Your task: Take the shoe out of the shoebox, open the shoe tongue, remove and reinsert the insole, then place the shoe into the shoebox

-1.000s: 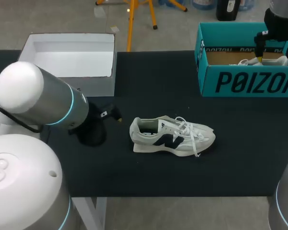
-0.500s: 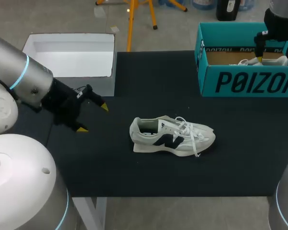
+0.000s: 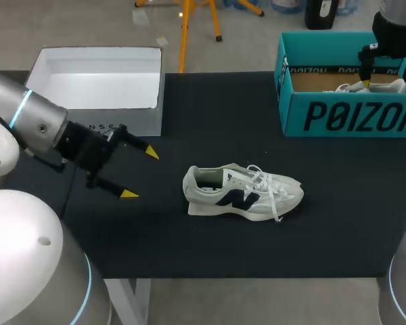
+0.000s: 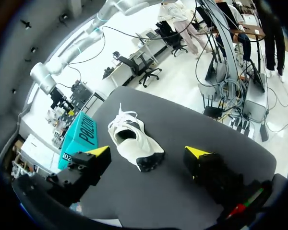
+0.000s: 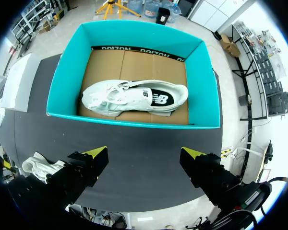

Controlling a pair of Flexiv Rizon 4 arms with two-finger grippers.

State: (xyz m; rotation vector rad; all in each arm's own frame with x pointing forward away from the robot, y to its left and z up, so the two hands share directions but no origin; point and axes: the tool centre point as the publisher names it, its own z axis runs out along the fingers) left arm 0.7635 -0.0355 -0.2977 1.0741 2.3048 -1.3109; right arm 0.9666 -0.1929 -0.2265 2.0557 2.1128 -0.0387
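A white sneaker with a dark side logo (image 3: 242,193) lies on its sole on the black table, toe to the right, laces loose. My left gripper (image 3: 140,174) hovers open just left of its heel, fingers pointing at it. Through the left wrist view the sneaker (image 4: 132,143) lies ahead of the open left gripper (image 4: 149,151), heel nearest. The teal shoebox (image 3: 352,115) stands at the back right with a second white shoe (image 5: 134,98) inside on brown cardboard. My right gripper (image 3: 387,74) hangs open above that shoebox (image 5: 129,122); the right gripper (image 5: 145,153) holds nothing.
A white box lid (image 3: 95,51) lies open side up at the back left, close behind my left arm. The teal box (image 4: 81,136) shows beyond the sneaker in the left wrist view. The sneaker (image 5: 41,165) peeks in beside the right gripper's finger.
My left gripper has turned almost in place, its fingers now pointing toward the sneaker's heel. The right arm and the shoes have not moved.
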